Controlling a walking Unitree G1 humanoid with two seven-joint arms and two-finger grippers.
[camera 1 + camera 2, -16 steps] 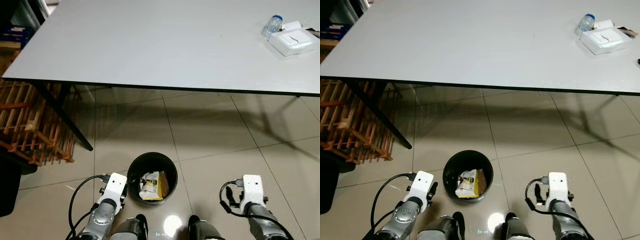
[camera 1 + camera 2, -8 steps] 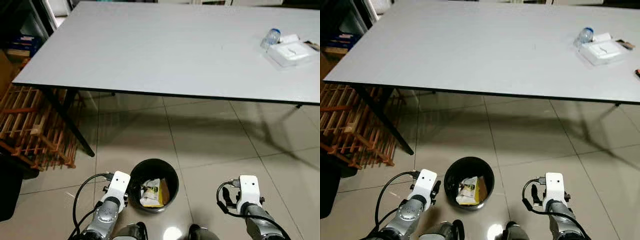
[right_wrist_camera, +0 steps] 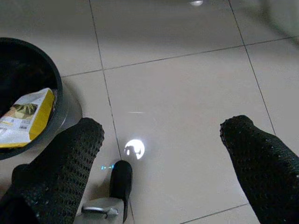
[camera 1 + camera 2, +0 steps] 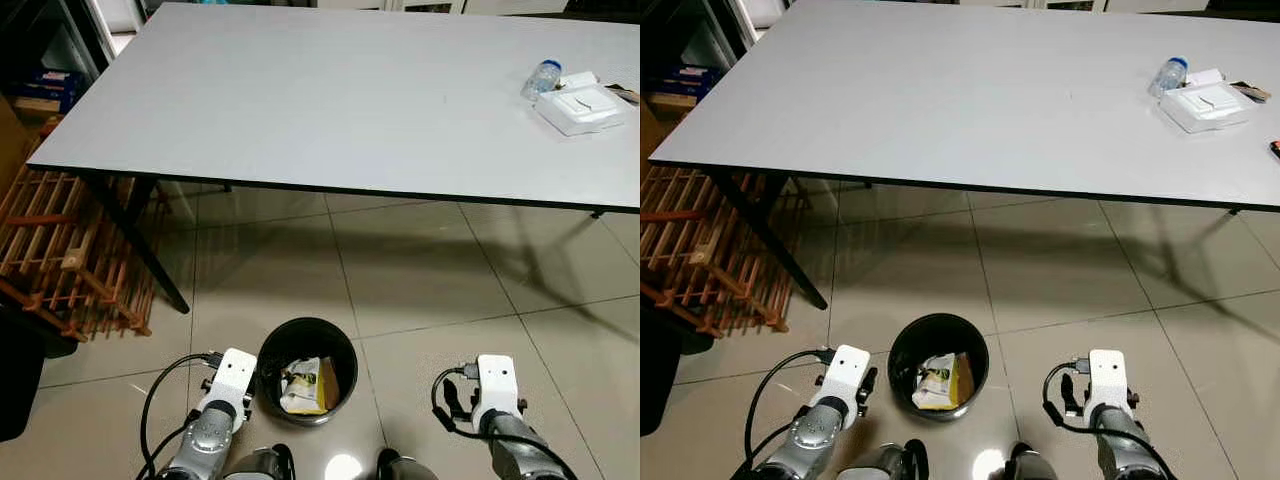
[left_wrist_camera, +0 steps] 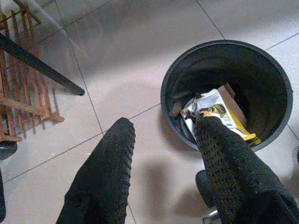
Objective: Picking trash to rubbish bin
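Trash (image 4: pixel 306 383) is already lying in the black rubbish bin (image 4: pixel 306 333), a crumpled white and yellow packet with a scrap of brown card, and the bin is standing on the tiled floor (image 4: pixel 420 270) right at my robot's feet. Over the last second the head camera has been tilting up a little, so I am now seeing the far edge of the grey bench (image 4: pixel 330 95) and most of its top; the bin and the things themselves are not moving. I am reading that as the drop being finished and the search for the next piece beginning.

Both arms are hanging low. My left gripper (image 5: pixel 163 140) is hovering just beside the bin with its jaws apart and nothing between them, one finger (image 5: pixel 219 140) overlapping the rim in the wrist view. My right gripper (image 3: pixel 161 140) is hovering over bare tile on the bin's other side, jaws wide apart and empty too.

Far off on the bench's right end I am seeing a small clear bottle (image 4: pixel 542 76) lying beside a white box (image 4: pixel 583 95) (possibly a takeaway container, too small to tell). Those are looking like the next candidates, and reaching them will be meaning a walk round.
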